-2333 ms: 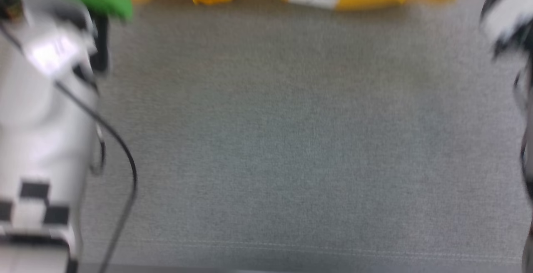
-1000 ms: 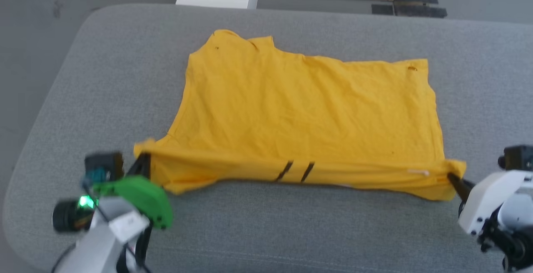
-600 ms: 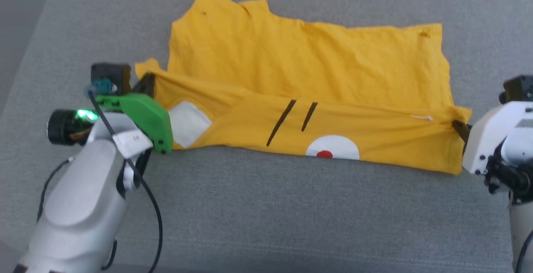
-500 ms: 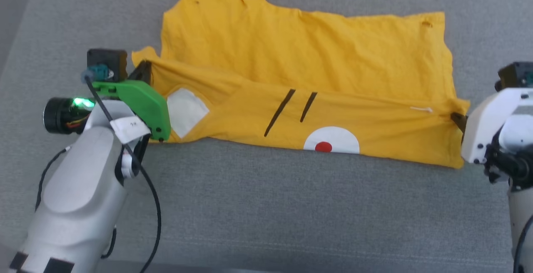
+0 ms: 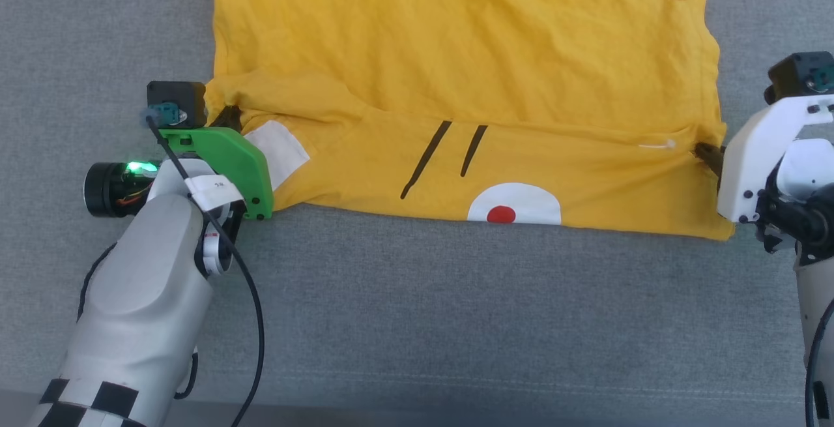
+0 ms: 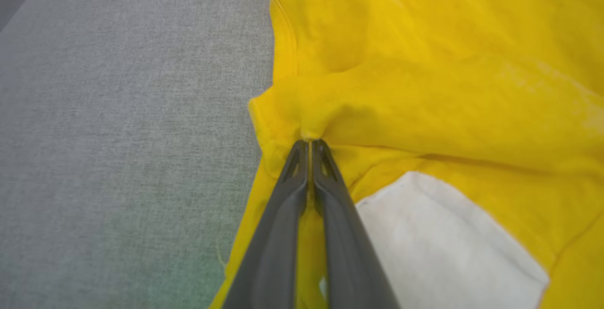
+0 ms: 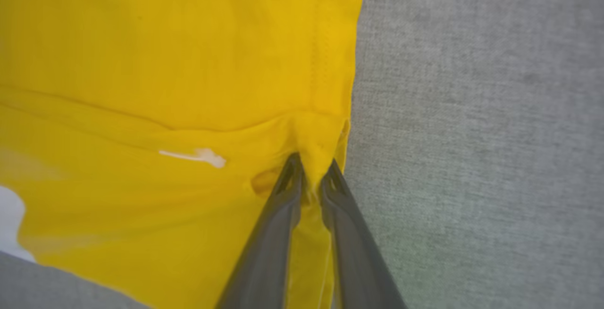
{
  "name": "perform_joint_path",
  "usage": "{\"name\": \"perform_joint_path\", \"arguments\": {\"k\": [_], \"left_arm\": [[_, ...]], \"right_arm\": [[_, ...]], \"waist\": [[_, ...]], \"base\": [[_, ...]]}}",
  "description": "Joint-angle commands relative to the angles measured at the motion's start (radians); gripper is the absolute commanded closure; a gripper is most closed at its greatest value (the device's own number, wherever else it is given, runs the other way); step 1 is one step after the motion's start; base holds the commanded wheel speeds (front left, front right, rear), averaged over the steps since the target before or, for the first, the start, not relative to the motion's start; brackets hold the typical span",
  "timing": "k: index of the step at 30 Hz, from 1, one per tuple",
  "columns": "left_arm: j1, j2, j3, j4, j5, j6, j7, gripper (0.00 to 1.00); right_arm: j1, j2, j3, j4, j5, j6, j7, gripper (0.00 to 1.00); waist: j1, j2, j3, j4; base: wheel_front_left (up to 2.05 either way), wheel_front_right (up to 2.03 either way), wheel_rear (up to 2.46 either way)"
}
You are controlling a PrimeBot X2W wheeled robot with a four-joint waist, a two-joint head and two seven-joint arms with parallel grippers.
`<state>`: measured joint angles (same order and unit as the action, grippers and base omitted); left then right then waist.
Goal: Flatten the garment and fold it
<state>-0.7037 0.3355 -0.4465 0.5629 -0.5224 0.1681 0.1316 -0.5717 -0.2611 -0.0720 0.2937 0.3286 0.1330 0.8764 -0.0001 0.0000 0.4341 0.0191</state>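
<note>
Upward, the garment (image 5: pixel 456 55) runs past the head view's top edge.

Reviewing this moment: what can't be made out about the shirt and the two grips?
- Head view: the garment has its far edge cut off by the picture's top edge.
- Head view: the left gripper is mostly hidden behind its green cover.
- Every view: the folded-over cloth hides the layer beneath it.
- Right wrist view: the right gripper pinches bunched cloth; how many layers is unclear.
</note>
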Motion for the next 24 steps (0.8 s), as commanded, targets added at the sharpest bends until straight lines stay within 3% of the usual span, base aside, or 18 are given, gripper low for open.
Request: {"name": "perform_joint_path", "arguments": {"k": [1,9,15,20,24], "left_arm": [[0.002,-0.007,0.002,0.023,-0.009,-0.003,-0.001,0.00],[0.107,0.025,0.082,-0.051,-0.047,0.024,-0.172,0.00],[0.307,0.040,0.110,-0.180,-0.066,0.063,-0.261,0.00],[0.447,0.026,0.120,-0.270,-0.110,0.099,-0.238,0.00],[0.479,0.032,0.112,-0.307,-0.141,0.106,-0.157,0.00]], "right_arm": [[0.037,0.001,-0.009,0.029,0.011,-0.002,-0.016,0.00],[0.179,0.041,-0.116,-0.064,0.079,-0.002,-0.190,0.00],[0.308,0.082,-0.157,-0.149,0.083,-0.002,-0.221,0.00],[0.384,0.121,-0.183,-0.211,0.084,-0.002,-0.206,0.00],[0.412,0.141,-0.195,-0.246,0.075,-0.002,-0.187,0.00]], "waist": [[0.0001,0.0000,-0.032,0.015],[0.0001,0.0000,-0.198,0.044],[0.0001,0.0000,-0.276,0.058],[0.0001,0.0000,-0.303,0.061],[0.0001,0.0000,-0.301,0.057]], "base": [[0.00,0.00,0.00],[0.00,0.00,0.00],[0.00,0.00,0.00],[0.00,0.00,0.00],[0.00,0.00,0.00]]}}
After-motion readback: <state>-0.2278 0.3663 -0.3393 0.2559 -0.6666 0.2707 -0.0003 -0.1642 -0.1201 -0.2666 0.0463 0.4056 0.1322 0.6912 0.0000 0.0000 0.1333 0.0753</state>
